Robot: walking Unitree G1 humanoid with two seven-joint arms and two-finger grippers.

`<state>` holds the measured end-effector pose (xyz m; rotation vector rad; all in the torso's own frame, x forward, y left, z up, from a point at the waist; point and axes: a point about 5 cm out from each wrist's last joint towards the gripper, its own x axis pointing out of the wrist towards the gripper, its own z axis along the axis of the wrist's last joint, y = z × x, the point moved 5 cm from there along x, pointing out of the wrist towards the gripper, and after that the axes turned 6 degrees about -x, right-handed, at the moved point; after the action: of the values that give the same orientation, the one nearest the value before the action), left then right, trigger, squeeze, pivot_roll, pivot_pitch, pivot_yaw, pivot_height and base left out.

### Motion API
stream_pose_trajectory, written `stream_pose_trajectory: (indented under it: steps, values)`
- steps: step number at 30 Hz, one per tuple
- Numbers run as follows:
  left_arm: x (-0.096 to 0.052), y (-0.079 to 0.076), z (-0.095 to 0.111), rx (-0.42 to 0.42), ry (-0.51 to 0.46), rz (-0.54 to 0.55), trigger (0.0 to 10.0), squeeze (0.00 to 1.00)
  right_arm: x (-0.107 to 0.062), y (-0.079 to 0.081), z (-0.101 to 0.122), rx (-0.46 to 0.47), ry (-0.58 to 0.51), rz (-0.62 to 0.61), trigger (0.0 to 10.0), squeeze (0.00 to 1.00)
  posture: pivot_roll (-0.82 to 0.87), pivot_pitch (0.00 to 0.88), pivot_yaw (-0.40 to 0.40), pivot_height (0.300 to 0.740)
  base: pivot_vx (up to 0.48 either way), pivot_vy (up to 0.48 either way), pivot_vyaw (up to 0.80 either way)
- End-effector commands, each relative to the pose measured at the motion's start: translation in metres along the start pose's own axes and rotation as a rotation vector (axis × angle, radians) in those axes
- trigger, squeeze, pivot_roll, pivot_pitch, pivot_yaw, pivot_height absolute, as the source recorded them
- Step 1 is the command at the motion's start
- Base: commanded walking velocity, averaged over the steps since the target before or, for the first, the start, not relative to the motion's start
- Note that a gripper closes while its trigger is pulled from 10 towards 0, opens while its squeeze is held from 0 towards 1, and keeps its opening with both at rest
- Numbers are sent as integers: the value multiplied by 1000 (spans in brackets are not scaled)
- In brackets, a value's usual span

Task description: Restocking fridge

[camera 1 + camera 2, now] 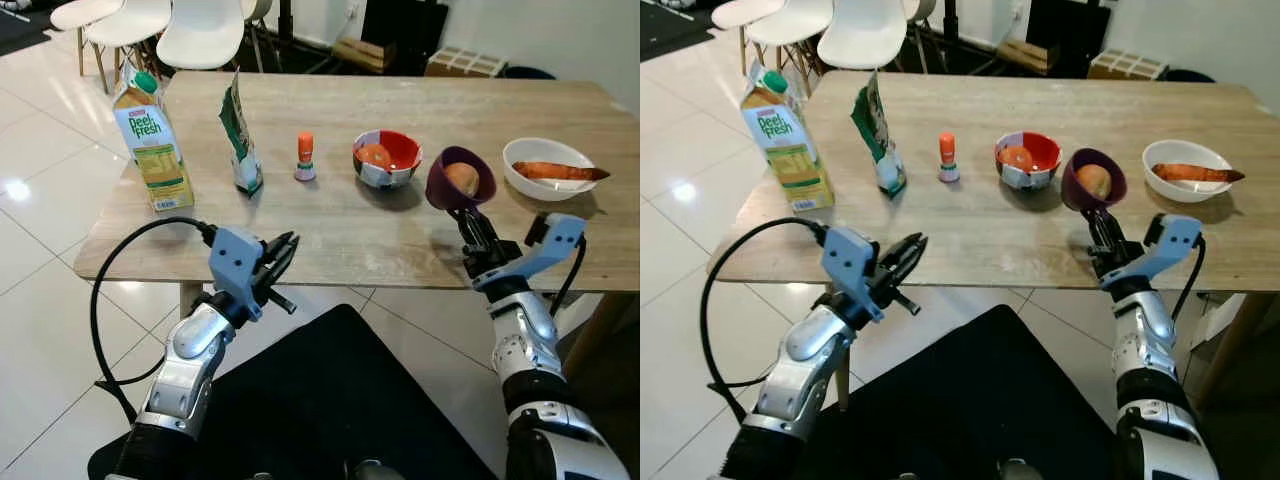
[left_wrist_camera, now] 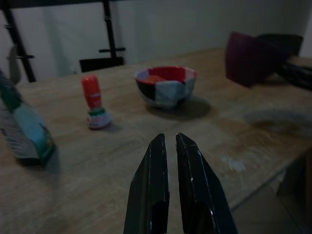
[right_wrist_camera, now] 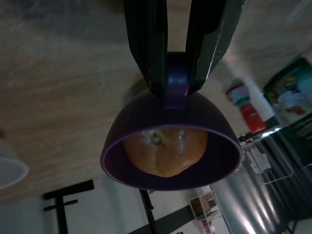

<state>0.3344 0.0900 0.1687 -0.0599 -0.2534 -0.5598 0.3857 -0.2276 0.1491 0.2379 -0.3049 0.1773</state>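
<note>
Right claw (image 1: pixel 471 222): clamped on the rim tab of the purple bowl (image 1: pixel 460 178), holding it tipped above the desk (image 1: pixel 340 240) near the front edge
Purple bowl: straight ahead of my right claw, mouth tilted back toward me, a round orange fruit (image 3: pixel 163 151) resting inside; it looks lifted clear of the wood, though I can't be sure
Left claw (image 1: pixel 283 257): fingers slightly apart, gripping nothing, hovering just off the desk's front edge
Nearer arm: the right one has the load, the left is well apart from it
Coming move, my guess: carry the bowl away to the fridge, and with that tilt the fruit could roll out
Neighbours: red-and-white bowl (image 1: pixel 386 158) just to the left of the purple one, white bowl (image 1: pixel 549 168) with a sweet potato to the right
Further left: small orange-capped bottle (image 1: pixel 305 157), green pouch (image 1: pixel 240 135), juice carton (image 1: pixel 151 140)
In the way: nothing between the bowl and me; chairs (image 1: pixel 160 30) stand beyond the desk
</note>
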Motion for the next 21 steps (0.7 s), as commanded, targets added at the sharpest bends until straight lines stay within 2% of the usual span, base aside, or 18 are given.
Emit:
stream_pose_trajectory:
  steps: [1, 5, 10, 12, 15, 16, 18, 20, 21]
  values:
    - [-5, 1, -4, -43, -12, 40, 10000, 0, -1, 8, 3, 13, -30, 40, 10000, 0, -129, 69, -14, 740, 0, 0, 0]
    - [-13, 7, -2, -81, -40, 81, 10000, 0, -1, 16, 3, 58, -32, 83, 10000, 0, -124, 65, -17, 740, 0, 0, 0]
    - [-40, 20, -1, -132, -52, 120, 10000, 0, -12, 31, 0, 216, 25, 266, 10000, 0, -113, 72, -27, 740, 0, 0, 0]
    - [-45, 21, -1, -135, -49, 113, 10000, 0, -16, 36, 0, 260, 42, 317, 10000, 0, -113, 72, -27, 740, 0, 0, 0]
    - [-68, 16, -4, -124, -28, 52, 10000, 0, -31, 46, 2, 227, 85, 481, 10000, 0, -107, 85, -37, 740, 0, 0, 0]
    - [-68, 16, -4, -124, -28, 52, 10000, 0, -31, 46, 2, 227, 85, 481, 10000, 0, -107, 85, -37, 740, 0, 0, 0]
    - [-80, 14, -9, -90, 5, 27, 10000, 0, -39, 50, 4, 221, 115, 560, 10000, 0, -103, 86, -38, 740, 0, 0, 0]
    - [-80, 14, -9, -90, 5, 27, 10000, 0, -39, 50, 4, 221, 115, 560, 10000, 0, -103, 86, -38, 740, 0, 0, 0]
    - [-88, 15, -16, -45, 36, 30, 10000, 0, -45, 53, 4, 212, 140, 613, 10000, 0, -100, 83, -38, 740, 0, 0, 0]
